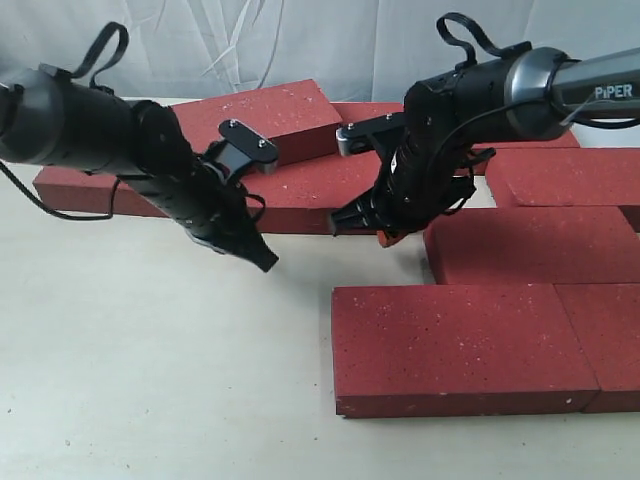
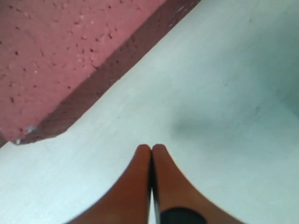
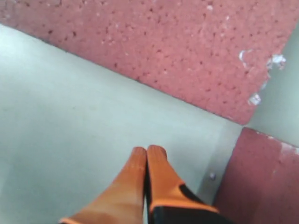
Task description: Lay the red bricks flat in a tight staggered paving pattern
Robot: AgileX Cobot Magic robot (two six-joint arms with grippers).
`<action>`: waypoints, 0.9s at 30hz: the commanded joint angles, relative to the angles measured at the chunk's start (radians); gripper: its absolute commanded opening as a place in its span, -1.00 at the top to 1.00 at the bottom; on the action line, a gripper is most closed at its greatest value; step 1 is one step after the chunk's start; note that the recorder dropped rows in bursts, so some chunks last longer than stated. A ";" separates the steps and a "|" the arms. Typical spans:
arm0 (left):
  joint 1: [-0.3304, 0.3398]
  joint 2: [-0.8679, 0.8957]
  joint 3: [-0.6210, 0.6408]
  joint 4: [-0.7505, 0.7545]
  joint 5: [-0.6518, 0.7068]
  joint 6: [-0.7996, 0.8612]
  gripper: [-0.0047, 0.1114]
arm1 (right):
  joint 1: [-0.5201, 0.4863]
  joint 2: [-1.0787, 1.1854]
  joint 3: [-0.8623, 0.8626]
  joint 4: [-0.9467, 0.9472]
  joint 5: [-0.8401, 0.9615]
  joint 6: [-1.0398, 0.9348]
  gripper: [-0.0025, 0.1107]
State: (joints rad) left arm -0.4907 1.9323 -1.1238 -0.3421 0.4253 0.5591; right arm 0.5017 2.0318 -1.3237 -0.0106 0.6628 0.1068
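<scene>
With my left fingers and right fingers pinched shut, empty, I should shove the middle brick squarely along the surface against the laid bricks.

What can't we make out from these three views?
- Brick count: the exterior view's right edge cuts off the red bricks; the left arm and right arm cover the back rows.
- Joints behind the right end effector: hidden by it, exterior view.
- Wrist views: bricks cropped by the frame; which ones, unclear.
</scene>
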 commanded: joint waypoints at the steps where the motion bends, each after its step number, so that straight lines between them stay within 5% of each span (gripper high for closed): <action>1: -0.001 -0.099 0.004 -0.010 0.085 -0.061 0.92 | -0.002 -0.073 0.002 0.021 0.035 -0.004 0.97; 8: -0.001 -0.218 0.004 0.099 0.201 -0.257 0.92 | -0.001 -0.190 0.002 0.021 0.118 -0.005 0.97; 17: 0.022 -0.290 0.004 0.434 0.249 -0.523 0.92 | -0.014 -0.281 0.004 0.011 0.193 -0.021 0.97; 27: 0.213 -0.290 0.065 0.260 0.115 -0.496 0.92 | -0.135 -0.282 0.076 0.135 0.138 -0.047 0.97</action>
State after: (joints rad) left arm -0.3128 1.6523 -1.0768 -0.0153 0.5925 0.0460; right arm 0.3948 1.7595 -1.2800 0.0662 0.8425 0.0871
